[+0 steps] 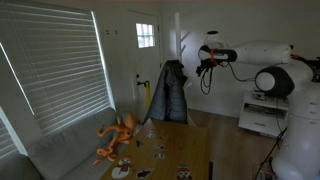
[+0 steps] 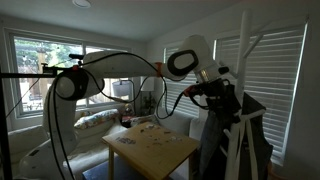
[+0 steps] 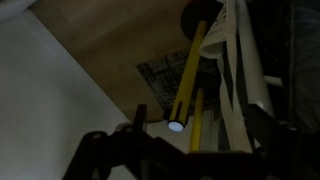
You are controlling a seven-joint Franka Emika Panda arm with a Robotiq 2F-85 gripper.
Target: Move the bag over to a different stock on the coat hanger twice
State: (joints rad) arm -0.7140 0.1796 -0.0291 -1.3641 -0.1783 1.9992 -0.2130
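Observation:
The coat hanger is a slim white pole with upward pegs, seen in both exterior views [image 1: 173,40] [image 2: 246,50] and in the wrist view [image 3: 236,70]. A dark jacket [image 1: 172,92] [image 2: 238,135] hangs on it. I cannot tell a bag apart from the dark cloth on the pole. My gripper [image 1: 204,58] [image 2: 208,92] is raised near the hanger's upper part, close beside the pole. In the wrist view my gripper [image 3: 195,135] is a dark shape whose fingers look spread, with nothing between them.
Two yellow handles [image 3: 190,75] [image 1: 148,100] lean by the hanger's foot. A low wooden table [image 1: 175,152] [image 2: 150,148] with small items stands nearby. An orange plush toy [image 1: 118,135] lies on the sofa. Window blinds [image 1: 55,60] and a door [image 1: 146,50] line the walls.

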